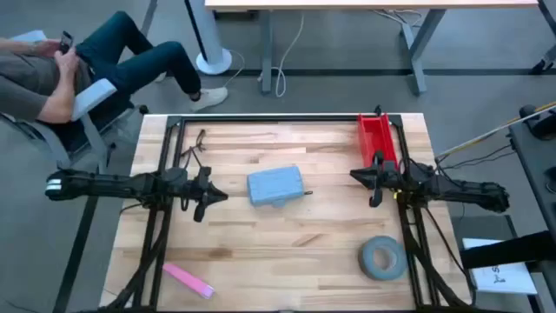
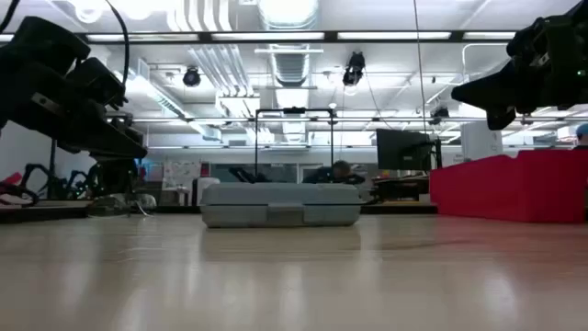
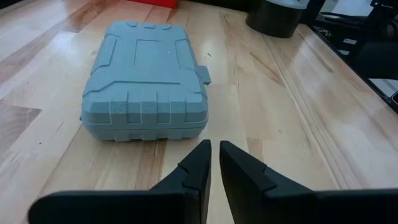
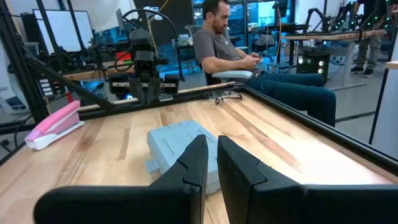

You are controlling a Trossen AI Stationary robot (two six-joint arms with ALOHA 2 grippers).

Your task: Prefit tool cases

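Left gripper [image 1: 211, 196]: you held it left of the case, fingers nearly together, gripping nothing, ready to approach. Blue-grey rounded plastic tool case [image 1: 276, 185]: closed, flat, mid-table, reachable from both sides. Right gripper [image 1: 368, 178]: shut, empty, waiting right.

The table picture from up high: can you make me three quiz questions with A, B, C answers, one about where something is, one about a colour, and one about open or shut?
1. Where is the tool case?
A. between the two arms
B. inside the red bin
C. on the tape roll

2. What colour is the bin?
A. green
B. red
C. yellow

3. How is the tool case's lid?
A. shut
B. wide open
C. missing

Answers:
1 A, it lies mid-table between the left gripper and right gripper.
2 B, its walls are bright red.
3 A, the left wrist view shows the lid down flat.
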